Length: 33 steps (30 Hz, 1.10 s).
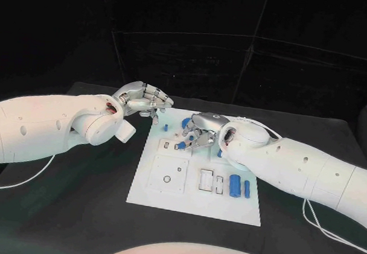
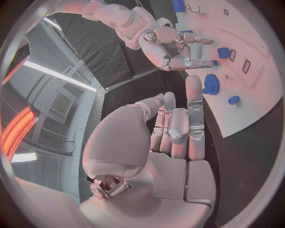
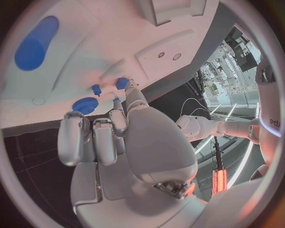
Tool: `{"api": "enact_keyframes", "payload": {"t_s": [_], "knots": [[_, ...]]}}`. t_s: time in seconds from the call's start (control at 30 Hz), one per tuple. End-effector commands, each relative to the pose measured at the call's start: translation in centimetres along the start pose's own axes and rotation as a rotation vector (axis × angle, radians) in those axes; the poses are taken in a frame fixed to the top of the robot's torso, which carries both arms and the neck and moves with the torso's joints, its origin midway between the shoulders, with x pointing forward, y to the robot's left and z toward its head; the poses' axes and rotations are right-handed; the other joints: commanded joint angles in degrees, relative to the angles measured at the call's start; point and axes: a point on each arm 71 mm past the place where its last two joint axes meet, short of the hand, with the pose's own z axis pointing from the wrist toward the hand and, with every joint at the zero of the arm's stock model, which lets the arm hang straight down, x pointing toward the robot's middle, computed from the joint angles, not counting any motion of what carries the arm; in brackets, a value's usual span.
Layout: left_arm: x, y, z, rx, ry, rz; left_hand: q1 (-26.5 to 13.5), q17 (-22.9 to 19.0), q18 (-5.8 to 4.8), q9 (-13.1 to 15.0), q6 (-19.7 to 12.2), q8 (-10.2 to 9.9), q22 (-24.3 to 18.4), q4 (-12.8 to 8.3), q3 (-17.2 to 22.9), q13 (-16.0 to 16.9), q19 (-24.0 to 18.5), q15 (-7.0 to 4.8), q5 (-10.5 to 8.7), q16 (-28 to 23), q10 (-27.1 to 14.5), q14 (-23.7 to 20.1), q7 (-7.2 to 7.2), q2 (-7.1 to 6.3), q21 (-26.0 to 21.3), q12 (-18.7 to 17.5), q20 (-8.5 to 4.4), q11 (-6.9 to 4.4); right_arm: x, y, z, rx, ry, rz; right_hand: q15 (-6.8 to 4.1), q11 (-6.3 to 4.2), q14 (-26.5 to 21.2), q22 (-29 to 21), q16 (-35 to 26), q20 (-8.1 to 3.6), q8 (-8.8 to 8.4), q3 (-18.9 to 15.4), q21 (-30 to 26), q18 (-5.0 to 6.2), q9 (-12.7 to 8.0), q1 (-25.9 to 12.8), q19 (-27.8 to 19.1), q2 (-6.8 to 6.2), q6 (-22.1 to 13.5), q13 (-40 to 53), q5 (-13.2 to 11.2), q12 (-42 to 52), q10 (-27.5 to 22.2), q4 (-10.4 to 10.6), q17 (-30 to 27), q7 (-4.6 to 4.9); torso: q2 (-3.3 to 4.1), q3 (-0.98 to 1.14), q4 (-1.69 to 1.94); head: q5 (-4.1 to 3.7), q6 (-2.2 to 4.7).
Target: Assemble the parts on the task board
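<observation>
Nearest, on the black surface [image 1: 70, 213], the white board [image 1: 193, 204]. On its near right part, two blue pegs [image 1: 235, 185] lying flat side by side, loose by the look of it. Just beside them, bare slots [image 1: 209, 180] with nothing in them.

Farther along, right hand [image 1: 202, 132] low over the middle of the board, fingers bent down at some small blue bits [image 1: 183, 145]. Hard to say if pinching one or only touching. Just past it, a blue wheel [image 1: 187, 122] near the far edge.

Farthest, left hand [image 1: 141, 98] off the board's far left corner, fingers loose, holding nothing.

Looks like an early stage: most bits lying about, slots waiting. Lots left to put in.
</observation>
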Motion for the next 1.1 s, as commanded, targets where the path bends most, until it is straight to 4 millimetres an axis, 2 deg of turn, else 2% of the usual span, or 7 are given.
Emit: {"api": "enact_keyframes", "payload": {"t_s": [0.03,0.2,0.3,0.5,0.77,1.1], "knots": [[0.0,-0.4,0.0,0.035,-0.012,-0.024,-0.6,-0.2,1.11,-0.2,-0.1,-0.4,-0.1,-0.1,0.7,-0.2,-0.4,0.15,0.04,-0.3,-0.6,-0.5,0.46,-0.15,-0.2,-0.1,0.07,0.12,0.3,0.3,0.2,-0.019,0.033,-0.004,-0.13,-0.10,3.7,0.1,0.4,-0.13,-0.21,0.0,0.3,0.00,-0.1,-0.1,0.4,0.32,-0.3,0.2,-0.3,0.4,0.5,-0.4,4.5,0.01,0.00,0.02,0.03,0.00,-0.11],[0.1,-0.4,0.1,0.035,-0.010,-0.024,-0.7,-1.5,1.11,-0.6,-0.1,-0.2,-0.3,-1.1,2.8,-1.0,-0.6,0.26,0.04,-1.1,-1.1,-1.2,0.66,-0.27,-0.5,-0.1,0.13,0.30,0.7,0.4,0.4,-0.014,0.043,0.000,-0.11,-0.08,3.8,0.3,0.5,-0.11,-0.28,0.2,0.4,-0.03,0.0,-0.1,0.5,0.54,-0.3,0.5,-0.1,0.7,0.7,-0.5,4.7,0.08,-0.08,0.08,-0.14,0.20,-0.16],[0.2,-0.4,0.2,0.036,-0.010,-0.025,-0.9,-1.8,1.10,-0.7,-0.2,-0.2,-0.3,-1.2,3.3,-1.2,-0.6,0.29,0.04,-1.3,-1.2,-1.3,0.70,-0.33,-0.6,-0.1,0.16,0.33,0.9,0.4,0.5,-0.010,0.045,0.002,-0.09,-0.03,3.8,0.4,0.6,-0.11,-0.31,0.3,0.5,-0.05,0.0,-0.1,0.6,0.63,-0.2,0.7,-0.1,0.9,0.8,-0.6,4.8,0.14,0.00,0.05,-0.06,0.15,-0.19],[0.2,-0.4,0.2,0.037,-0.009,-0.025,-1.1,-2.0,1.10,-0.7,-0.2,-0.1,-0.3,-1.4,3.7,-1.3,-0.6,0.32,0.03,-1.4,-1.3,-1.4,0.73,-0.40,-0.7,-0.1,0.18,0.36,1.2,0.3,0.7,-0.003,0.052,0.004,-0.05,0.01,3.8,0.4,0.7,-0.09,-0.35,0.4,0.6,-0.05,0.0,-0.2,0.6,0.76,-0.1,0.8,-0.1,1.1,0.9,-0.6,4.9,0.18,-0.03,0.03,0.00,0.28,-0.41],[0.4,-0.5,0.1,0.038,-0.005,-0.026,-1.2,-2.1,1.11,-0.8,-0.2,-0.1,-0.3,-1.5,4.0,-1.5,-0.6,0.34,0.03,-1.5,-1.3,-1.5,0.76,-0.44,-0.7,0.0,0.20,0.39,1.4,0.1,0.9,0.007,0.056,0.003,0.02,0.09,3.9,0.6,0.8,-0.04,-0.48,0.6,0.7,-0.08,0.0,-0.4,0.6,1.10,0.0,0.9,-0.1,1.2,1.0,-0.6,5.0,0.26,0.04,0.08,-0.12,0.46,-0.59],[0.4,-0.5,0.1,0.040,-0.006,-0.026,-1.4,-2.3,1.10,-0.9,-0.2,0.0,-0.4,-1.5,4.1,-1.6,-0.7,0.36,0.03,-1.6,-1.3,-1.5,0.78,-0.48,-0.7,0.0,0.22,0.42,1.7,0.3,1.1,0.009,0.072,0.004,0.12,0.17,3.9,0.7,0.9,0.06,-0.75,1.3,0.7,-0.08,0.1,-1.2,0.6,2.22,0.3,0.9,-0.1,1.3,0.8,-0.2,5.2,0.33,0.03,0.08,-0.17,0.48,-0.82]]}}
